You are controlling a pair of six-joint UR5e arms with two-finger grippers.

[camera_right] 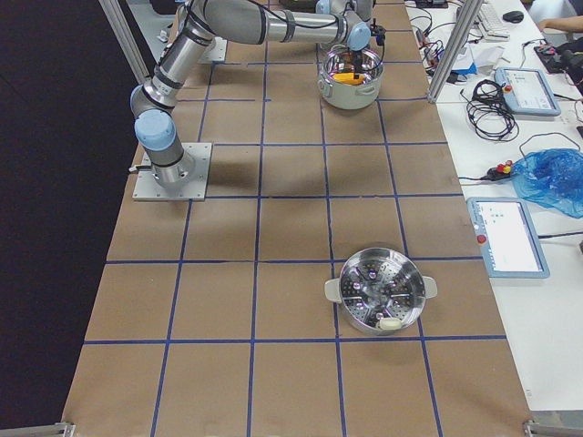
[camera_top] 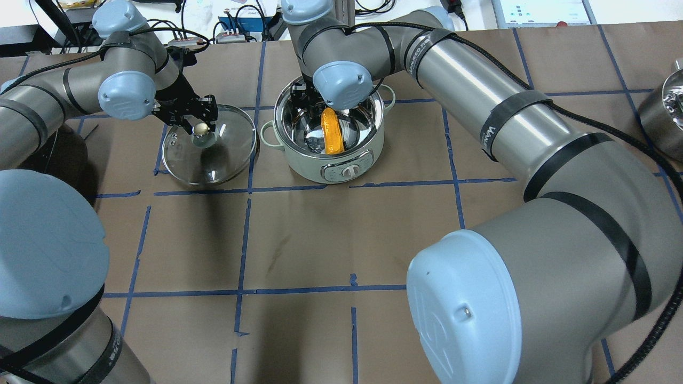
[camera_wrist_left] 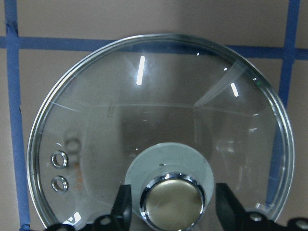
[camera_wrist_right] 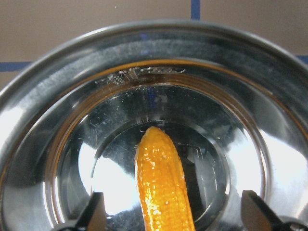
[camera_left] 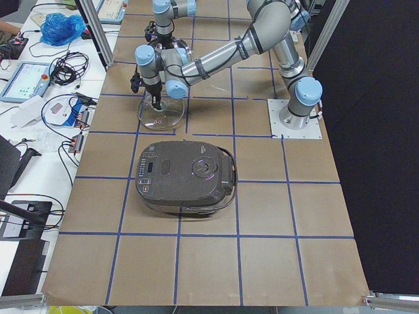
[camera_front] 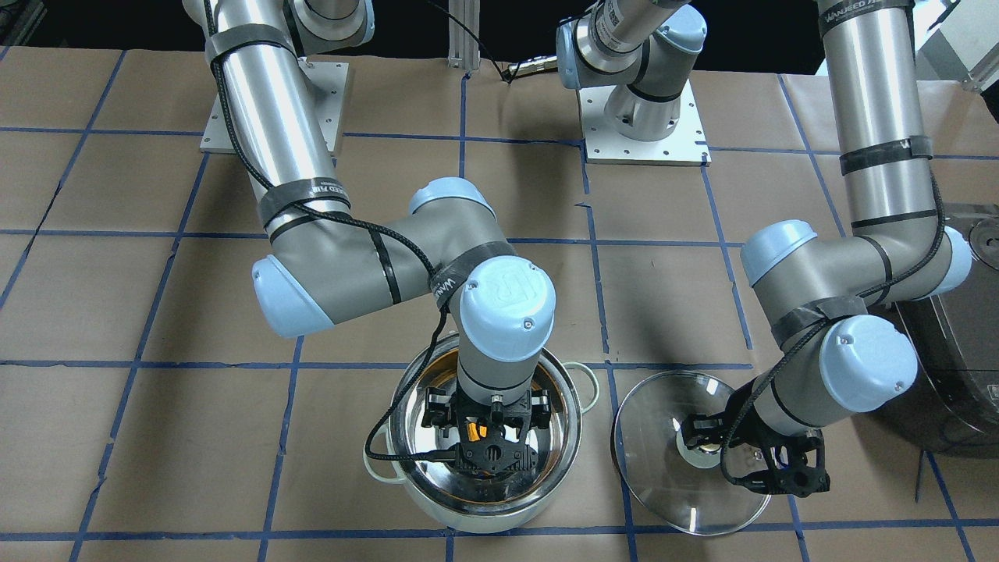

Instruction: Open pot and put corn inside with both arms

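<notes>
One round shiny steel pot with pale green loop handles (camera_top: 299, 160) stands open on the brown-papered counter (camera_top: 320, 240), and there's the single yellow-orange plastic corn cob (camera_top: 332, 130), lying on the bottom inside! The right gripper (camera_wrist_right: 171, 216) hangs above it, jaws spread wide and clear of the cob on both sides. One clear glass lid (camera_top: 229, 160) lies flat on the counter just beside the pot. The left gripper (camera_wrist_left: 174, 211) straddles its pale knob (camera_wrist_left: 172, 204), jaws apart, not pinching. Two arms, nothing held.
</notes>
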